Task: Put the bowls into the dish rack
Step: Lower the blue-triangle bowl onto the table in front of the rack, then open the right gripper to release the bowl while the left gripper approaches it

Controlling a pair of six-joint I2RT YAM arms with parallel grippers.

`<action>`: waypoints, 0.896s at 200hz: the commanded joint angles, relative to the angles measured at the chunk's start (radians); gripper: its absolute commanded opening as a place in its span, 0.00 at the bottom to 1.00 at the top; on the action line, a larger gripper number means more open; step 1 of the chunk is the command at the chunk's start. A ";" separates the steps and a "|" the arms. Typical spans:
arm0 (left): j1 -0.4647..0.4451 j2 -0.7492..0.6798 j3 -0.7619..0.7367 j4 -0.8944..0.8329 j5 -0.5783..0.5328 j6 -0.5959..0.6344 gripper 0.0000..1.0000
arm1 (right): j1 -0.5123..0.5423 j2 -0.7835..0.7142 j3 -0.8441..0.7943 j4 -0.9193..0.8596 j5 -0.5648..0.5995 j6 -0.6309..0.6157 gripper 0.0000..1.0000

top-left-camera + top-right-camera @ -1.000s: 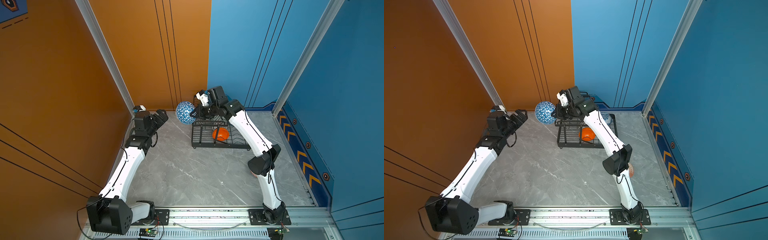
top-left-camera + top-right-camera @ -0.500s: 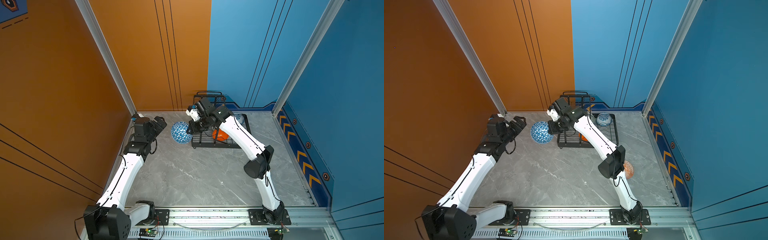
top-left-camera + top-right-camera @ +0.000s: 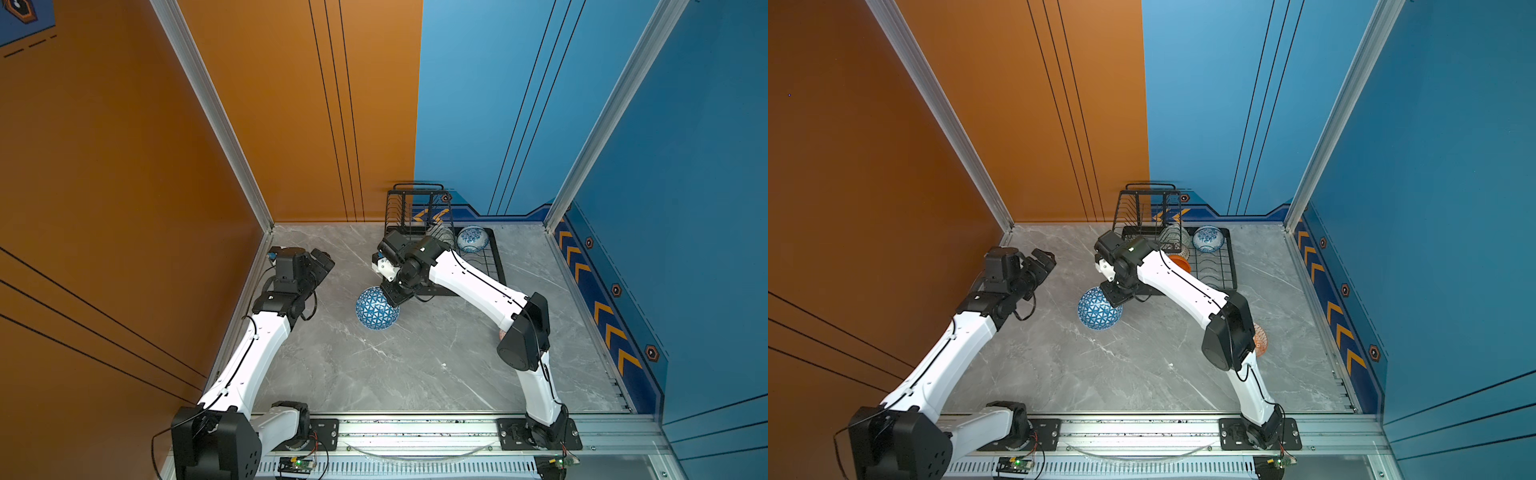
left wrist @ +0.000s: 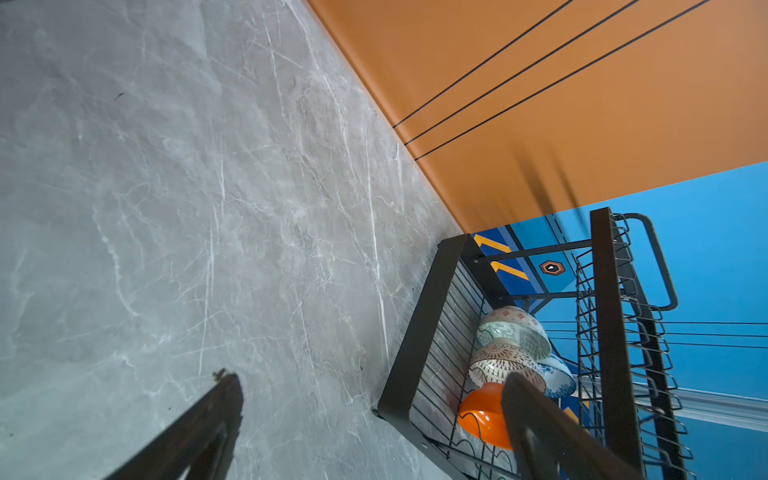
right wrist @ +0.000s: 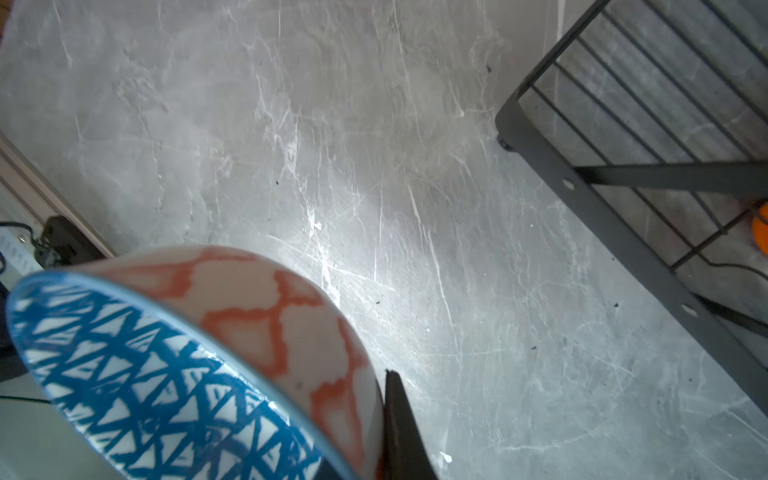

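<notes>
- The right gripper point(image 3: 392, 296) is closed on the rim of the blue triangle-patterned bowl point(image 3: 376, 311); in the right wrist view one dark finger point(image 5: 401, 419) is pressed against the bowl's pale outer wall, marked with an orange-red lattice
- The bowl is held tilted, its blue inside turned toward the top cameras, well above the grey marbled table point(image 3: 415, 365), just off the near left corner of the dish rack point(image 3: 497, 266)
- The left gripper point(image 3: 323, 262) is held wide open and empty, near the left wall, well apart from the bowl; its two fingers point(image 4: 208, 419) are seen spread far apart in the left wrist view
- Four bowls are seen in the rack's base tray: the blue-floral bowl point(image 3: 472, 239) at the far right corner; the pale-green patterned bowl point(image 4: 513, 332) and the dark-patterned white bowl point(image 4: 498, 365) leaning together under the upper basket point(image 3: 415, 208); the plain orange bowl point(image 3: 1179, 262) nearer the front, partly hidden by the right arm
- The orange-red patterned bowl point(image 3: 1260, 338) is seen on the table outside the rack, half hidden behind the right arm's elbow
</notes>
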 commanded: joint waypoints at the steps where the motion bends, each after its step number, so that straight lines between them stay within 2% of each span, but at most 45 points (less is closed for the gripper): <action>1: -0.009 -0.048 -0.008 -0.061 -0.002 -0.051 0.98 | 0.008 -0.063 -0.065 -0.007 0.066 -0.045 0.00; 45: -0.034 -0.151 -0.141 -0.087 0.037 -0.200 0.98 | 0.003 -0.073 -0.241 0.069 0.076 -0.056 0.00; 71: -0.086 -0.214 -0.176 -0.140 0.005 -0.216 0.98 | 0.002 -0.052 -0.300 0.103 0.077 -0.057 0.00; 136: -0.217 -0.311 -0.236 -0.247 -0.016 -0.296 0.98 | -0.015 0.039 -0.335 0.159 0.099 -0.045 0.00; 179: -0.257 -0.316 -0.279 -0.251 0.043 -0.329 0.98 | -0.011 0.106 -0.293 0.173 0.137 -0.016 0.00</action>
